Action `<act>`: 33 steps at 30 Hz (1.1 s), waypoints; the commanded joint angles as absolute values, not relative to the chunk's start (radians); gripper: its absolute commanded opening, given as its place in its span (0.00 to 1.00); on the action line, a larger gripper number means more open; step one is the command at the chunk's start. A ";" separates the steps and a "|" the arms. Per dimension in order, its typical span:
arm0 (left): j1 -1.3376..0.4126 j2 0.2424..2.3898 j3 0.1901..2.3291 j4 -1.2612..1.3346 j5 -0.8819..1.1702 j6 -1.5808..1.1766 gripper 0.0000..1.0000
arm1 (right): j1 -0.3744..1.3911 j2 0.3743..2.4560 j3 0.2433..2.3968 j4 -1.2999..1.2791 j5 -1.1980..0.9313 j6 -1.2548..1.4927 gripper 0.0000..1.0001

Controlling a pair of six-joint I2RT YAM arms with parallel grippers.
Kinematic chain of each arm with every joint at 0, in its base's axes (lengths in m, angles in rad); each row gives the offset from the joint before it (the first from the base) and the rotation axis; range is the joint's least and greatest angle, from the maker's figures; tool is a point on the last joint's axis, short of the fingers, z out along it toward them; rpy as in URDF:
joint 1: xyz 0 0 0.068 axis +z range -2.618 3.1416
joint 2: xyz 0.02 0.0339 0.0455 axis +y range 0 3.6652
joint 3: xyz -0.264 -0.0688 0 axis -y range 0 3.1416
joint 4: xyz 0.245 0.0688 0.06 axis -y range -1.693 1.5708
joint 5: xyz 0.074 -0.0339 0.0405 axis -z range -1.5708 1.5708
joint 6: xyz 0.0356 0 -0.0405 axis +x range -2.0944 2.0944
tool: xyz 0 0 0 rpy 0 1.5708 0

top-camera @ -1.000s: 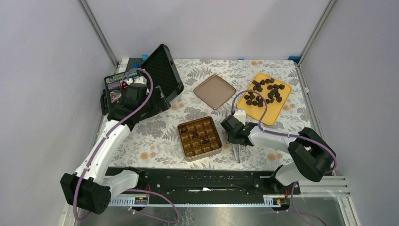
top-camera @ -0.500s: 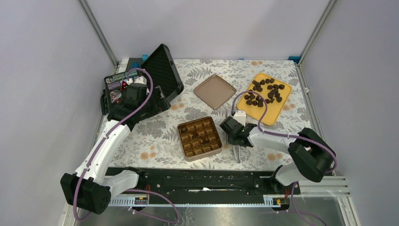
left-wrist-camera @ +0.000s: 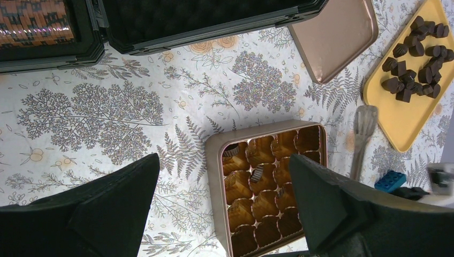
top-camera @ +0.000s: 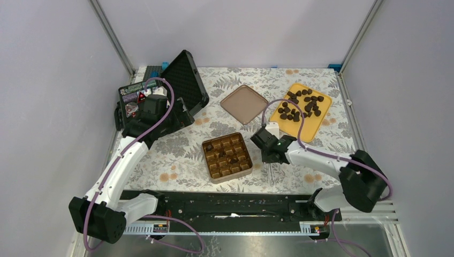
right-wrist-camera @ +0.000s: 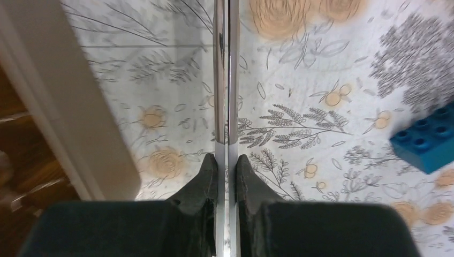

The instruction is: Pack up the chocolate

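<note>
Right of centre in the overhead frame, my right gripper point(right-wrist-camera: 226, 160), clamped on thin silver metal tongs point(right-wrist-camera: 225, 80), has lifted a little, down-frame and left of the flat yellow tray point(top-camera: 315, 130) in the upper right. Most of the small dark chocolate pieces point(top-camera: 301, 104) lie there, so a pick looks next.

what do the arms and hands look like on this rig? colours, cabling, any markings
Left arm and right arm: white tapered links between chunky black joint housings, a purple cable looping along each. Left hand and right hand: matt black, wedge-shaped fingers. The right wrist carries a white block and a small green light. No readable lettering.
</note>
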State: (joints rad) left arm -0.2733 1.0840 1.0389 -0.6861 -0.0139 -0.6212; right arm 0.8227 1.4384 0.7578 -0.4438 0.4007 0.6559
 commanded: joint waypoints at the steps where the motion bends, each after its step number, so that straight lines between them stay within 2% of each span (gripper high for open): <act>1: -0.269 1.077 1.059 -0.649 -0.008 -0.612 0.99 | 0.790 1.307 0.928 -0.589 0.431 0.529 0.00; 7: -0.270 1.078 1.057 -0.649 -0.005 -0.613 0.99 | 0.538 1.245 1.004 -0.657 0.315 0.389 0.03; 14: -0.269 1.075 1.066 -0.650 -0.005 -0.610 0.99 | 0.306 1.326 1.039 -0.699 0.123 0.319 0.10; 18: -0.269 1.065 1.068 -0.662 -0.009 -0.607 0.99 | 0.272 1.329 1.033 -0.697 0.130 0.330 0.15; 21: -0.270 1.062 1.069 -0.661 -0.008 -0.608 0.99 | 0.263 1.319 1.026 -0.689 0.142 0.345 0.22; 23: -0.269 1.063 1.068 -0.662 -0.008 -0.605 0.99 | 0.261 1.311 1.021 -0.688 0.147 0.350 0.31; 27: -0.270 1.062 1.073 -0.663 -0.005 -0.607 0.99 | 0.248 1.294 1.013 -0.687 0.160 0.354 0.39; 33: -0.269 1.059 1.074 -0.663 -0.005 -0.608 0.99 | 0.222 1.292 1.018 -0.688 0.162 0.347 0.41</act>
